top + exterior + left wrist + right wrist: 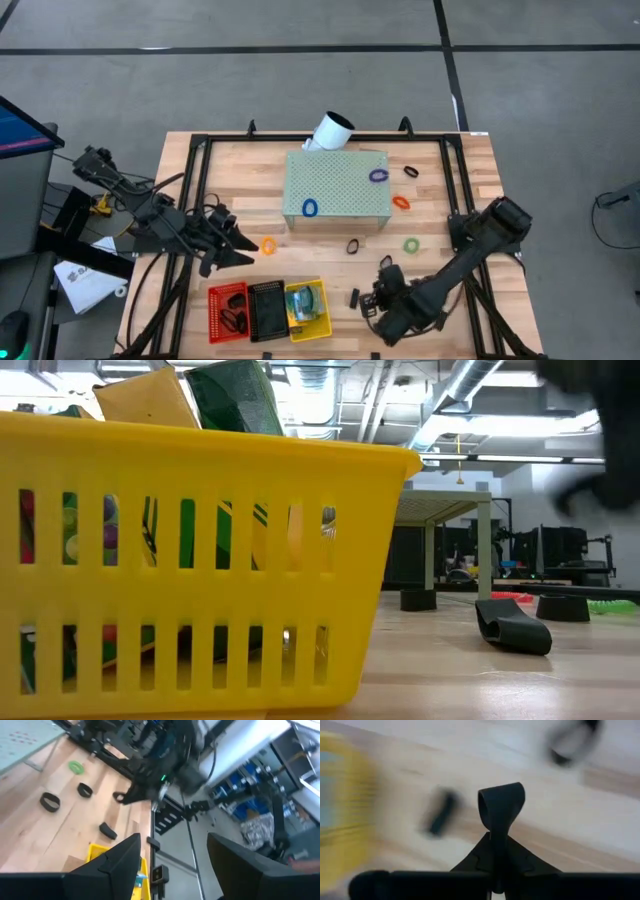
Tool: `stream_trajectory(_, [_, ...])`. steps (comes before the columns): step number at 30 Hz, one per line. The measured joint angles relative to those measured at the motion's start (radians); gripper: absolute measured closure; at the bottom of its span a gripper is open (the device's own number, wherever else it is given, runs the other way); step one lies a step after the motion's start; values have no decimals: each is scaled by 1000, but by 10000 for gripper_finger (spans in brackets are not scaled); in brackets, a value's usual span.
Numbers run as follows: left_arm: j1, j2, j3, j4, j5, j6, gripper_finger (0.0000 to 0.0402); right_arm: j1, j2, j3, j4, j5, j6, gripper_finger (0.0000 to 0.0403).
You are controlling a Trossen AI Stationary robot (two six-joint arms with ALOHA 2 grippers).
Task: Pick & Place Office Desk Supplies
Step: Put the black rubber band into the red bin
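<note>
Pale wood planks make up the worktop point(430, 215). On it sits a pale green stand point(337, 188) dotted with tiny holes, a blue loop point(309, 208) on top. Scattered loops: purple point(378, 175), orange point(401, 202), green point(411, 244), black point(353, 246). Three baskets stand together: red point(228, 311), black point(267, 310), yellow point(308, 310).

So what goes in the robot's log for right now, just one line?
right pincer: shut on black loop | left pincer: open, empty | yellow basket: near right pincer
</note>
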Motion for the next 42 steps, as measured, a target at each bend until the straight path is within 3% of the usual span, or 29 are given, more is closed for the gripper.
stream_trajectory(5, [40,17,0,12,64,88,177,16,-161,36,176,199,-264,396])
stream_trajectory(12, [155,166,1,258,233,108,156,-41,-306,32,442,204,-639,399])
stream_trajectory(17, [214,323,0,528,321,100,145,-124,-313,32,568,164,-807,401])
stream_trajectory(23, [251,455,0,780,336,46,142,-194,-278,31,624,114,-871,402])
stream_trajectory(42, [314,517,0,842,325,6,154,-319,-246,30,795,0,-1071,403])
